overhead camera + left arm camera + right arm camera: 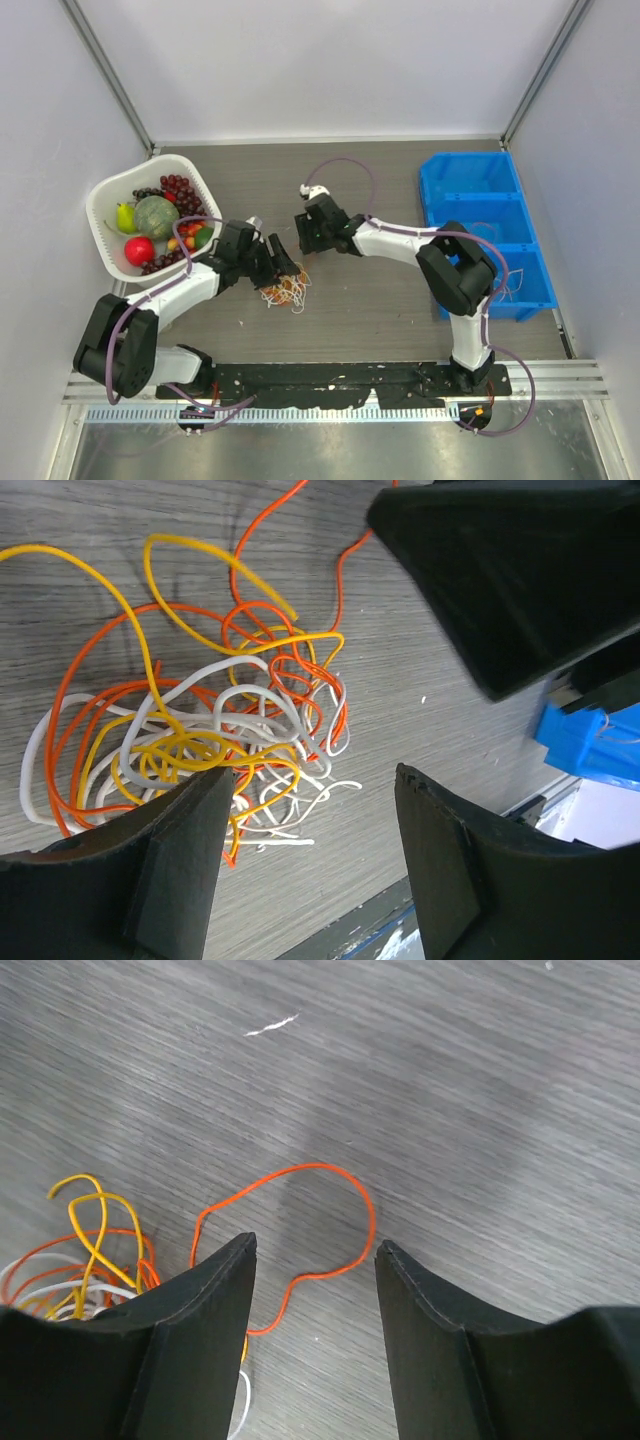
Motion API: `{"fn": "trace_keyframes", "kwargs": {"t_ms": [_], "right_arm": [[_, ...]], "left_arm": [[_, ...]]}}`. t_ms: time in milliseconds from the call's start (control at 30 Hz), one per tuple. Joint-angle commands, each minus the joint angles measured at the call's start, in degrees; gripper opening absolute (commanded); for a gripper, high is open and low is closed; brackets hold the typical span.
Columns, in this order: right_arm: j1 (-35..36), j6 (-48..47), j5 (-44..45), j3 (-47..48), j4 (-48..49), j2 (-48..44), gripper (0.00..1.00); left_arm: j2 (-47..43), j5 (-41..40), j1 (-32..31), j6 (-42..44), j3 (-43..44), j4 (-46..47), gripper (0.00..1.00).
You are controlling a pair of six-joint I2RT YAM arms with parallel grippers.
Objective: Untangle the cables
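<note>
Cables [285,291] in orange, yellow and white are seen from above as a small tangle on the grey tabletop [390,320], just in front of the left claw [283,268]. The right claw [303,248] is held close beside it. A white basket [100,215] of fruit is set at the left and a blue bin [470,180] at the right.

In the left wrist view the knotted heap is shown beneath spread fingers [170,870]. Nothing is gripped, so that claw is released.

In the right wrist view the fingers [200,1340] are likewise parted and empty. A single orange strand [330,1168] is seen looped on the tabletop in the gap between them, with the heap's edge at the lower left.
</note>
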Motion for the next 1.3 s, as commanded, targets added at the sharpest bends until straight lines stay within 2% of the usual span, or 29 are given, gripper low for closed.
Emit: {"fn": "trace_keyframes", "kwargs": {"t_ms": [0, 300, 533, 567, 700, 800, 833, 933, 1000, 1067, 1100, 1267], "right_arm": [[3.77, -3.00, 16.54, 4.75, -5.66, 3.93, 0.55], [4.83, -2.38, 20.76, 6.33, -5.39, 8.33, 0.40], [5.01, -5.54, 24.62, 5.63, -5.91, 6.75, 0.45], [4.57, -6.07, 23.15, 5.89, -5.91, 6.75, 0.45], [4.39, -6.34, 21.64, 5.90, -4.60, 7.80, 0.43], [4.40, -5.81, 21.12, 5.98, -3.28, 9.38, 0.40], [4.39, -5.55, 20.94, 6.07, -3.19, 9.56, 0.35], [4.48, -4.76, 20.59, 5.37, -2.23, 9.30, 0.28], [4.57, -4.58, 20.50, 3.27, -0.82, 7.73, 0.20], [4.57, -4.58, 21.55, 0.99, 1.29, 5.54, 0.09], [4.57, -4.67, 23.38, 0.36, 2.42, 4.65, 0.01], [6.32, -5.54, 38.57, -7.70, 9.09, -5.61, 0.01]], "left_arm": [[0.19, -2.70, -0.31, 1.70, 0.67, 1.50, 0.68], [1.33, -3.24, -0.40, 2.14, -0.48, 1.59, 0.63], [-2.44, -4.20, -0.58, 4.34, 1.62, -2.01, 0.64], [-2.88, -4.20, -0.58, 4.69, 2.15, -2.62, 0.66], [-2.54, -0.87, -0.66, 5.65, 4.96, -2.89, 0.73], [-0.43, -0.68, -0.93, 7.06, 8.92, -6.40, 0.73], [-0.25, -1.30, -1.02, 7.06, 9.27, -6.58, 0.73], [1.06, -3.93, -1.10, 6.28, 8.58, -5.18, 0.71], [3.69, -6.30, -1.10, 5.92, 8.49, -6.14, 0.65], [7.12, -10.42, -1.28, 5.75, 8.58, -8.25, 0.63], [8.35, -12.27, -1.28, 5.75, 8.23, -8.60, 0.63], [11.87, -16.85, -1.28, 5.48, 5.68, -8.08, 0.68]]}}
